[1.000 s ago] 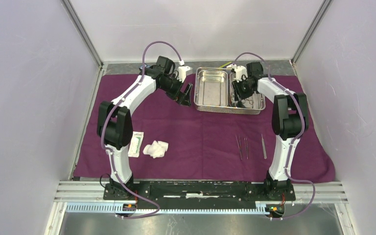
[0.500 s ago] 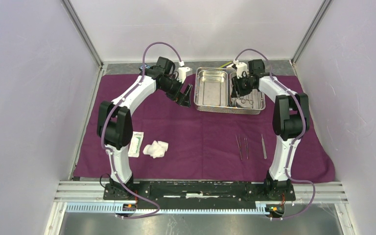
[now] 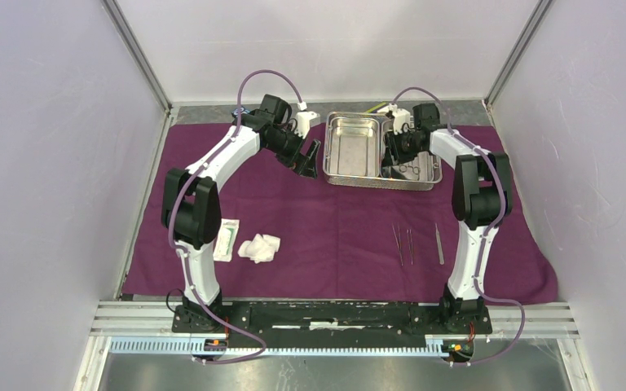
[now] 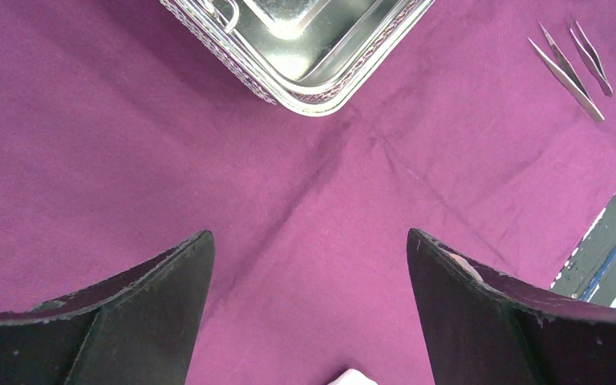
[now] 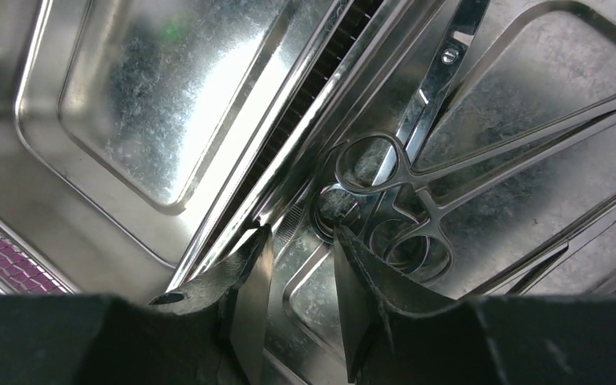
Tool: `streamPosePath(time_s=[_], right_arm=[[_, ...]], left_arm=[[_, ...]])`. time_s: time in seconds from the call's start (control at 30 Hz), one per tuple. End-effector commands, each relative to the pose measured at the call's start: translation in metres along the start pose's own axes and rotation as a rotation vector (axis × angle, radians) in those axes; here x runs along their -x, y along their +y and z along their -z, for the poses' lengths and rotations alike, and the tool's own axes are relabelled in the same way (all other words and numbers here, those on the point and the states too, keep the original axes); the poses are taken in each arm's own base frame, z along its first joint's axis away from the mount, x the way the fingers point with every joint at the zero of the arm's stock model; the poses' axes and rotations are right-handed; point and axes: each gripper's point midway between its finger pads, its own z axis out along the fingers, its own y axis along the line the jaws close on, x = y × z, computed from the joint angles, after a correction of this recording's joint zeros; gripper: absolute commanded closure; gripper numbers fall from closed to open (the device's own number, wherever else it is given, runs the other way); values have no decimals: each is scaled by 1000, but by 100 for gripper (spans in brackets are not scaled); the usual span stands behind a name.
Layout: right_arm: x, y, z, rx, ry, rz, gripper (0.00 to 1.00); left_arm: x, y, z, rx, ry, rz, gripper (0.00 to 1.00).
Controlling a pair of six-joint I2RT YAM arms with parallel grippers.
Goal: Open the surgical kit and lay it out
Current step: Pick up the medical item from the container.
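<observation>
Lying far left on the purple cloth wrap (image 3: 334, 228) are a white packet (image 3: 227, 239) and gauze wads (image 3: 259, 247); the left gripper (image 4: 309, 241) hangs spread wide beside the steel tray (image 3: 352, 151); the right gripper (image 5: 297, 233), jaws partly apart and empty, hovers over clamps (image 5: 393, 200) in the tray's right compartment.

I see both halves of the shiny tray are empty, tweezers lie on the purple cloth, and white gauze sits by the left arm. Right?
Not quite: only the left half of the tray is empty. The right wrist view shows scissors-like clamps lying in the right half. Tweezers on the cloth and gauze by the left arm are as you say.
</observation>
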Motion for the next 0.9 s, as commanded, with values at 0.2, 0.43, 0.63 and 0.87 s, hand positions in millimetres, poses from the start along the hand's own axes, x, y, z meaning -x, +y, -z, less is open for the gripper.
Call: streamPosePath(time_s=[0.2,0.43,0.63,0.87], right_arm=[[-28,-19,1,-179,87,26,60],[-8,-31,21,-287,41,73,61],[10,-34,30,-297,-10,73,70],[26,-30,36,-249,-62,65,76]], left_arm=[[16,-10,12,-17,-51,-62,5],[17,-10,11,-20,-52,-62,5],[17,-11,12,-19,-55,-62,5],[17,-11,14,-15,-55,-68,4]])
